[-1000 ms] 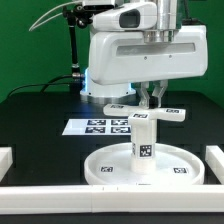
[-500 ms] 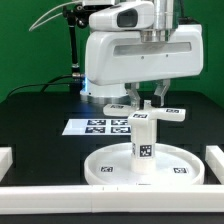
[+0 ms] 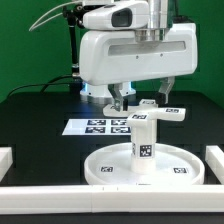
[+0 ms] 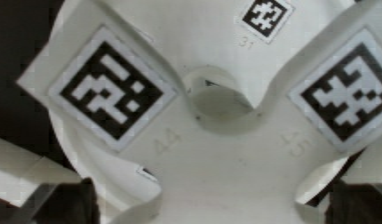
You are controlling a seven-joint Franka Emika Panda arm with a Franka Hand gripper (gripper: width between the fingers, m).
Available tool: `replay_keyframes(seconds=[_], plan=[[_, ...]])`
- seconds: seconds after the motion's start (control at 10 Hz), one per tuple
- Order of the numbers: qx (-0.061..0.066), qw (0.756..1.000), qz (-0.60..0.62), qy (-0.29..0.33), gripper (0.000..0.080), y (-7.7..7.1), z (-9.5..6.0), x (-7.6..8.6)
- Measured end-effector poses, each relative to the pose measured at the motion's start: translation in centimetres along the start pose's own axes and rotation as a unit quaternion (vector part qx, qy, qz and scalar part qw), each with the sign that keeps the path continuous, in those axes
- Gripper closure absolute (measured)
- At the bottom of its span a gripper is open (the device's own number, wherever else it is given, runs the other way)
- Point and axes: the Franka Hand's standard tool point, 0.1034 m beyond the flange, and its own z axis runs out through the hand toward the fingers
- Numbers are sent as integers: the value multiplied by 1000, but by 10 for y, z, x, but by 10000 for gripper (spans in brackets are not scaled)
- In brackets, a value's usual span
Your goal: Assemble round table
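The disc [image 3: 140,165] lay on the table [image 3: 40,120] with the leg [image 3: 143,145] upright at its centre and the cross base [image 3: 152,113] on top; the gripper [image 3: 142,101] hung released above it; a straight lift seemed wisest, avoiding any nudge.

A black surface [image 3: 40,112] fills the scene, and behind it hangs a green backdrop [image 3: 25,35] lit evenly and brightly. The marker board [image 3: 98,127] lies flat on the surface, just in front of a black post [image 3: 73,50] that stands against the backdrop with a thin cable curving off its top. White border blocks [image 3: 60,196] frame the surface nearer the camera than the marker board, 1 along the front and 1 at each side.
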Motion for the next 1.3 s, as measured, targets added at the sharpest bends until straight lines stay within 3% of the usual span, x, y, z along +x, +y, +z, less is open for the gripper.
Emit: replay_keyframes(seconds=[0.3,1.3], plan=[[1,1000,5,-4,151,4,5,-5],[1,1000,21,-3,151,-3,5,0]])
